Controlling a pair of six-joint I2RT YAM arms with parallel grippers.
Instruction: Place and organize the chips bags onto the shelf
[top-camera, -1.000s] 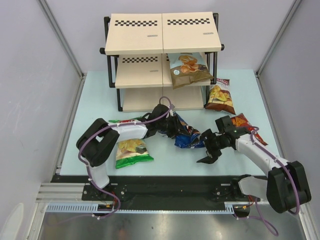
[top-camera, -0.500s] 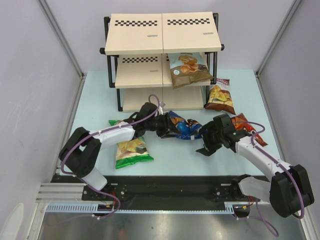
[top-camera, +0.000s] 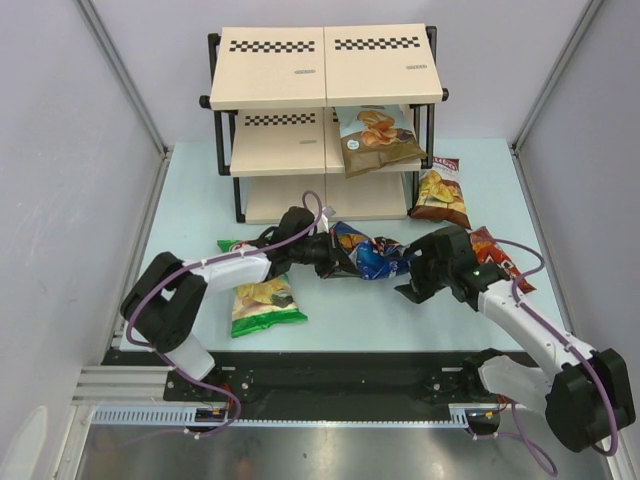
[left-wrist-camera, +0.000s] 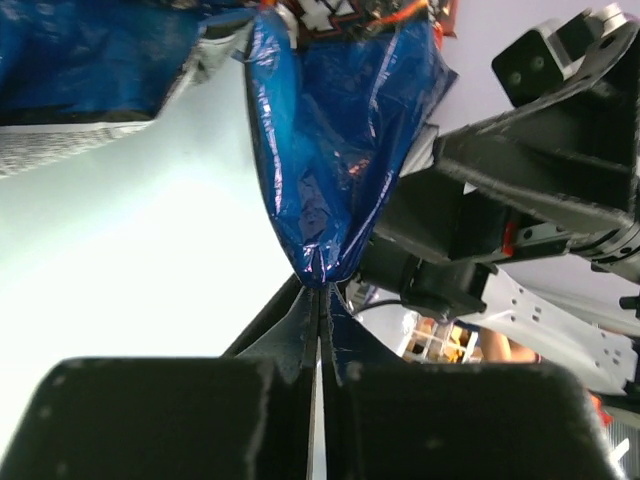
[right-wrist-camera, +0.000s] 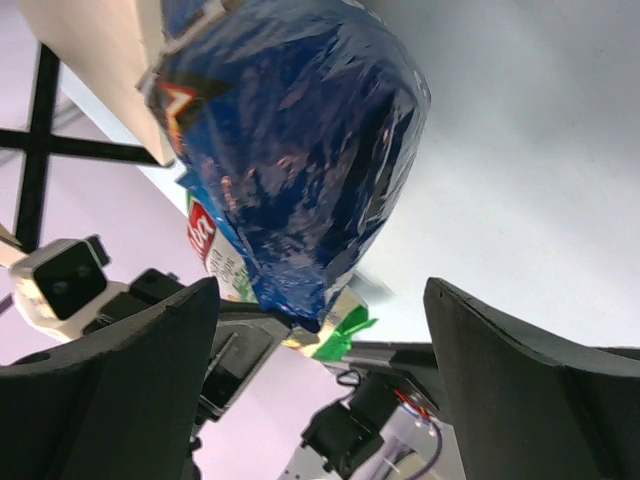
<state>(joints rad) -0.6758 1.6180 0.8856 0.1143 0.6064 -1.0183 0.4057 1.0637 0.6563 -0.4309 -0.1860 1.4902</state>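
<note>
- Done: the pale blue-and-brown bag (top-camera: 375, 135) lies on the middle tier of the shelf (top-camera: 325, 65), at 12 o'clock.
- The left gripper (top-camera: 322, 255) pinches the blue Doritos bag (top-camera: 365, 255) at table centre; the right gripper (top-camera: 413, 283) gapes empty at its 3 o'clock.
- Unshelved besides: the green bag (top-camera: 262, 303) at 8 o'clock, the small Chuba bag (top-camera: 442, 195) at 2, the red bag (top-camera: 490, 250) at 3.

I read no wording on the chips bags (top-camera: 365, 255). Grey tags (top-camera: 306, 71) on the shelf (top-camera: 270, 88) are too small.

The blue chip bag (right-wrist-camera: 300, 150) fills the middle. The right gripper (right-wrist-camera: 320, 290) gapes wide just below it, with the shelf board (right-wrist-camera: 90, 70) to its left and a green bag (right-wrist-camera: 345, 330) beneath.
</note>
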